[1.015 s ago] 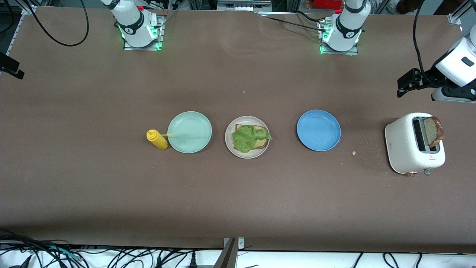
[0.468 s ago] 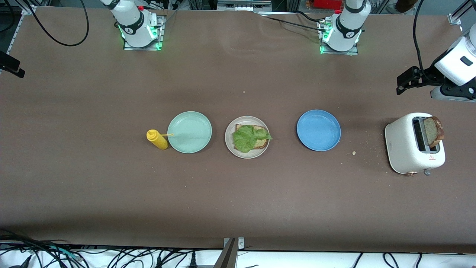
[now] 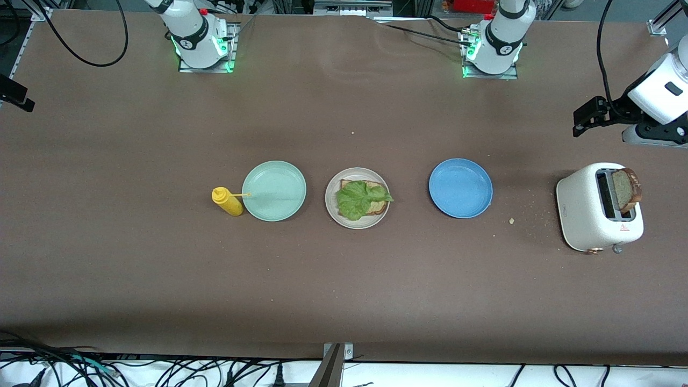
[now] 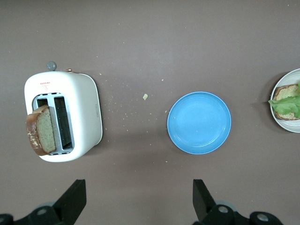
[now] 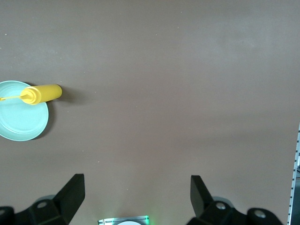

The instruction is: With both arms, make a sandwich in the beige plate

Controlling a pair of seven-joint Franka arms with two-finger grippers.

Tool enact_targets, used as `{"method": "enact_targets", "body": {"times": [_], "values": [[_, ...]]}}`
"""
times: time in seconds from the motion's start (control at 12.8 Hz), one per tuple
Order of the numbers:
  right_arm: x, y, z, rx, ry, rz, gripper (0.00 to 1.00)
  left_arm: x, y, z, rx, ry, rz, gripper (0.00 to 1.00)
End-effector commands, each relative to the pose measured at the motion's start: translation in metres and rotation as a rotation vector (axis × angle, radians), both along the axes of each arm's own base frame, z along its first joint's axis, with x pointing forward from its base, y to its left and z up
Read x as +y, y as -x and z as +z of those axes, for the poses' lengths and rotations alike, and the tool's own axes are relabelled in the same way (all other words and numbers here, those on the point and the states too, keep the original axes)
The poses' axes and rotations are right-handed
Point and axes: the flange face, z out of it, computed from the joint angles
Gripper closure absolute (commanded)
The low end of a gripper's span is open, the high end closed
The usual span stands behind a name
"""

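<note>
Compared with one second earlier, only the left arm's wrist section at the left arm's end of the surface has shifted slightly; every object on the surface is unchanged.

The beige plate (image 3: 357,198) sits at the middle of the surface (image 3: 344,279), between the mint-green plate (image 3: 274,191) and the blue plate (image 3: 460,188). It holds one slice of toasted bread (image 3: 376,204) lying flat, with a ruffled green lettuce leaf (image 3: 359,199) on top that covers most of it. No second slice lies on the leaf. The mint-green plate and the blue plate hold nothing.

A yellow squeeze bottle (image 3: 227,201) lies on its side just beside the mint-green plate, toward the right arm's end of the surface, with its thin nozzle reaching over that plate's rim.

A white two-slot toaster (image 3: 598,207) stands toward the left arm's end, well apart from the blue plate. A second bread slice (image 3: 627,189) stands upright in one slot, partly raised; the other slot is empty. A small red mark is printed on the toaster's top (image 4: 43,85); its text cannot be read. Crumbs lie between the toaster and the blue plate.

The left hand (image 4: 137,199) hangs over bare surface near the toaster and the blue plate, fingers spread wide and holding nothing. The right hand (image 5: 136,197) waits high over bare surface near its own base, fingers likewise spread and holding nothing.
</note>
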Motion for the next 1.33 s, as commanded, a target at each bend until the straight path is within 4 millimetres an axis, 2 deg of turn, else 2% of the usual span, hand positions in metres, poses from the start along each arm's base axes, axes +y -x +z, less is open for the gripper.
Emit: {"method": "enact_targets", "body": {"times": [0.0, 0.16, 1.01, 1.25], "values": [[0.007, 0.004, 0.01, 0.001, 0.013, 0.015, 0.0, 0.002, -0.005, 0.0, -0.007, 0.023, -0.008, 0.0], [0.007, 0.006, 0.002, 0.047, 0.01, 0.009, 0.0, 0.001, -0.009, -0.004, -0.01, 0.021, -0.01, 0.0], [-0.003, 0.011, 0.007, 0.051, 0.038, 0.03, 0.0, 0.001, -0.009, -0.004, -0.01, 0.023, -0.01, 0.0], [0.002, 0.01, 0.007, 0.05, 0.034, 0.038, 0.0, 0.001, -0.011, -0.004, -0.023, 0.023, -0.01, 0.0]]}}
